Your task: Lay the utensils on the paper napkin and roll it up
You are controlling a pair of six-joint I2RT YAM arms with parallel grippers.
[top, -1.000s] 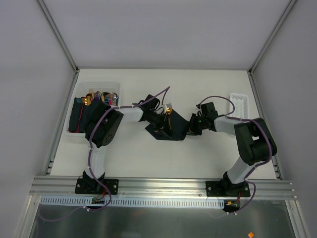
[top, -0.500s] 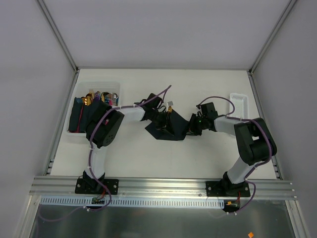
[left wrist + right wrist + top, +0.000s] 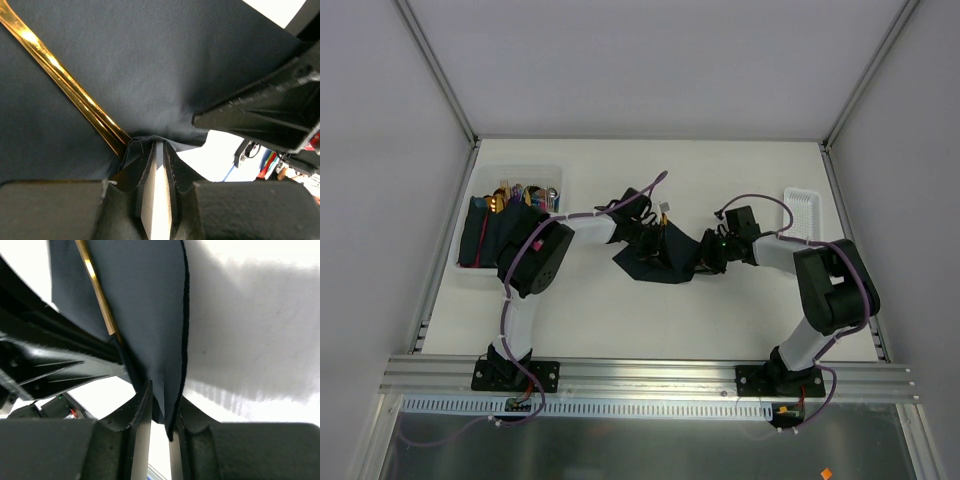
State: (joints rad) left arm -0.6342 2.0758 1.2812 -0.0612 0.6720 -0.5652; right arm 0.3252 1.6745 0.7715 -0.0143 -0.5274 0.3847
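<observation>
On the desk [image 3: 620,310], the left hand [image 3: 157,150] and right hand [image 3: 160,405] each pinch an edge of the dark napkin [image 3: 175,65]. Gold utensils [image 3: 65,82] lie inside its fold; rolling looks unfinished.

paper napkin [image 3: 165,65]: matt dark navy, softly creased paper | utensils [image 3: 60,75]: glossy gold metal | table [image 3: 250,315]: smooth matt white | jaws: matt black plastic

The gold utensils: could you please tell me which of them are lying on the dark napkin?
They are the two gold utensils lying across the dark napkin mid-table. The other gold utensils sit in the white bin at the left.
</observation>
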